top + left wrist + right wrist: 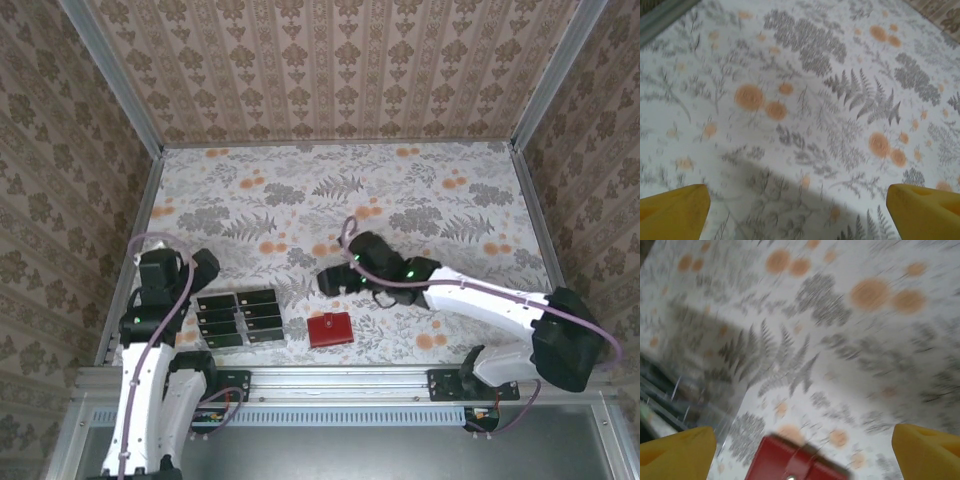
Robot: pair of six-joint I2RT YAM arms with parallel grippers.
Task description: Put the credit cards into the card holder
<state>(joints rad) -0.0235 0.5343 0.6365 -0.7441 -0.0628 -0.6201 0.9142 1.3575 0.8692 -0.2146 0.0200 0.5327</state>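
I am looking at the table [400, 190], its floral cloth spreading under both arms. The right arm [480, 295] is lying stretched across the cloth toward the middle, while the left arm [150, 330] is standing folded near its own base.

The clear rack [238, 335] is sitting just to the right of the left gripper [203, 268] and to the left of the right gripper [335, 280], roughly between the two. The credit cards [238, 317] are lying in it in two columns, dark with small pale marks, well clear of either pair of fingers.

The card holder [330, 330] is lying on the cloth, folded shut with its snap strap showing, just on the base side of the right gripper. The right wrist view is blurred, but there the red leather is showing at the bottom edge, between the right fingers [677, 450] and below them. I cannot tell whether anything is touching it.

Those right fingers are standing wide apart and gripping nothing. The left fingers [675, 210] are also standing spread to their widest, hovering over bare cloth, holding and touching nothing.
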